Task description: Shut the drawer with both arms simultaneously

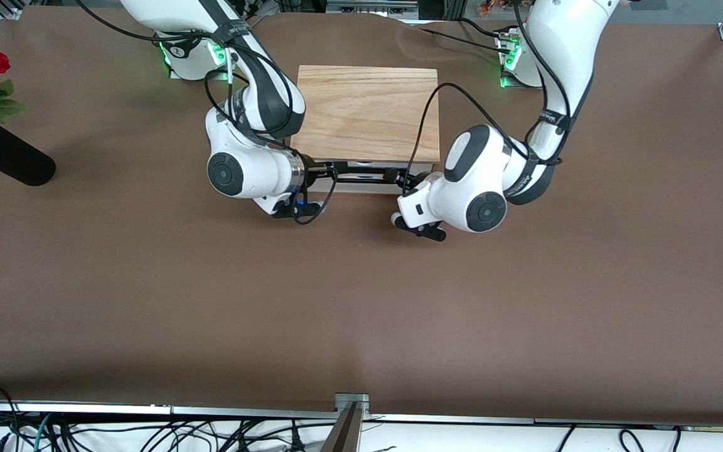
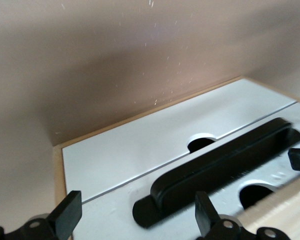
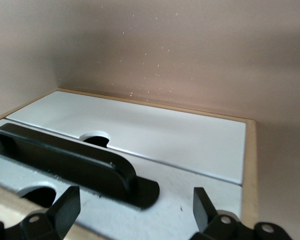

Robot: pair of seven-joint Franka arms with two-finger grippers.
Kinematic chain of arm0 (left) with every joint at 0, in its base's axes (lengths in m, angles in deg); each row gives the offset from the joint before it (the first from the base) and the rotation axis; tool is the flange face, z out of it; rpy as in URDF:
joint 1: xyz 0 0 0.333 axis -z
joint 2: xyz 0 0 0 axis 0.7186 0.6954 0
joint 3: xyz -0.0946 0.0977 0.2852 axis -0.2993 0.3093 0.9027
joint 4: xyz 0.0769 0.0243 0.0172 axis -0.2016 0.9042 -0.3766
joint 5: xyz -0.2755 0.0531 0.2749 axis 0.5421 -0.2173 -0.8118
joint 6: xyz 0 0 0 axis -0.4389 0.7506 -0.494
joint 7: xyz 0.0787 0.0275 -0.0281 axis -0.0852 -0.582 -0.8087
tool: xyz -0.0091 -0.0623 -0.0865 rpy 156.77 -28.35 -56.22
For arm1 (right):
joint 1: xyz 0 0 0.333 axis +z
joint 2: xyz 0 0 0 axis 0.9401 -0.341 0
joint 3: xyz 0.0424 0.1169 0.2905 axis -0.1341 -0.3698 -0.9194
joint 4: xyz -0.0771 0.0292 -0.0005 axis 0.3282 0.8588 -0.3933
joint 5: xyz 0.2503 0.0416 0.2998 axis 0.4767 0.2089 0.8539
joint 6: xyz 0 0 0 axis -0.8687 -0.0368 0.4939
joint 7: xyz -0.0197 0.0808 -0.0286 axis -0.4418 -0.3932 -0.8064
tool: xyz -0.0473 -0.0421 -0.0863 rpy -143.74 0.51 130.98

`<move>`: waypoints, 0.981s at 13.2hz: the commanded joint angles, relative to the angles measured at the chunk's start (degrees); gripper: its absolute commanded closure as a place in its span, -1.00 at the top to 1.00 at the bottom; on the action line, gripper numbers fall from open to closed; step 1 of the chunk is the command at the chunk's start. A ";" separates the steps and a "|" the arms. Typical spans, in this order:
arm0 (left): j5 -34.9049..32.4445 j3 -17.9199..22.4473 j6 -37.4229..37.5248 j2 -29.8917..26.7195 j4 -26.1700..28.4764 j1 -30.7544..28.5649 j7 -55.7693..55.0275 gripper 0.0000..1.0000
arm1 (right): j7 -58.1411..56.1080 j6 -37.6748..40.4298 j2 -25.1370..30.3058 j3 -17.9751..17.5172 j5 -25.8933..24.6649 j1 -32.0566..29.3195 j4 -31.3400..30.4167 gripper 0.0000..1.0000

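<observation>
Now | both end effectors spread, left (image 2: 135,217), right (image 3: 135,215) | at drawer (image 1: 361,182) front edge

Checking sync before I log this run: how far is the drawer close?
Nearly done: the drawer shows only a thin strip past the box. In hand: the left gripper and right gripper, both open, sit at opposite ends of the handle, at the white front. Left: whether it is flush can't be told.
</observation>
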 commanded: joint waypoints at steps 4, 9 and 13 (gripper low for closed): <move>-9.20 1.35 6.59 -7.31 -8.07 -5.50 0.23 1.00 | -0.20 8.06 2.46 9.30 -9.27 -1.03 8.52 1.00; -23.92 1.96 8.00 -13.80 -8.97 -12.61 9.26 1.00 | -5.89 14.66 8.95 19.32 -19.64 -1.03 11.79 1.00; -35.17 3.10 8.35 -23.39 -5.90 -16.92 10.16 1.00 | -10.39 17.73 16.42 21.36 -28.61 -1.47 11.62 1.00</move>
